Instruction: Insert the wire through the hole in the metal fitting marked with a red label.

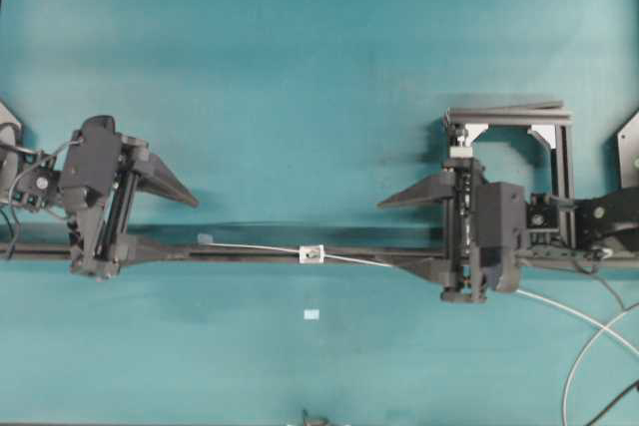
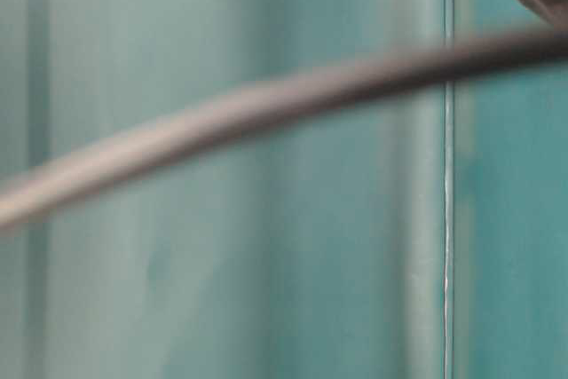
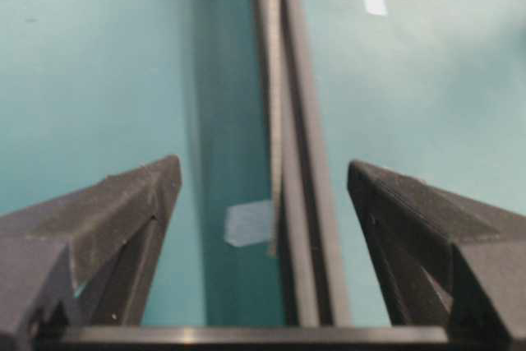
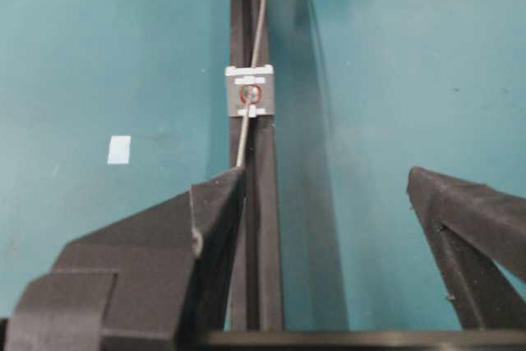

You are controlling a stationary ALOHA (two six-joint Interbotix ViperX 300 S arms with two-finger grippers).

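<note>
While both grippers are spread about as wide as they go and holding nothing, the wire (image 4: 251,63) looks like it's already sitting through the hole (image 4: 250,95) in the metal fitting (image 4: 250,90), so my guess is the threading part is basically done. Starting close in on the right wrist view: the right gripper (image 4: 325,174) fills the bottom of the frame, its left finger right up against the wire, which runs out of the fitting toward the camera. I can't tell if they're actually touching. The fitting sits just above that in the middle of the frame, red ring around its dark centre, perched on the dark rail (image 4: 261,228). Further up, the wire runs on toward the top edge. From overhead, the wire's long axis lies left to right along the rail, with the fitting roughly midway between the arms. The left gripper (image 1: 175,221) sits at the far left end. Its own camera shows the wire tip (image 3: 274,244) between its open fingers, next to a pale bit of tape (image 3: 248,223). The right one looks slightly nearer the fitting.
</note>
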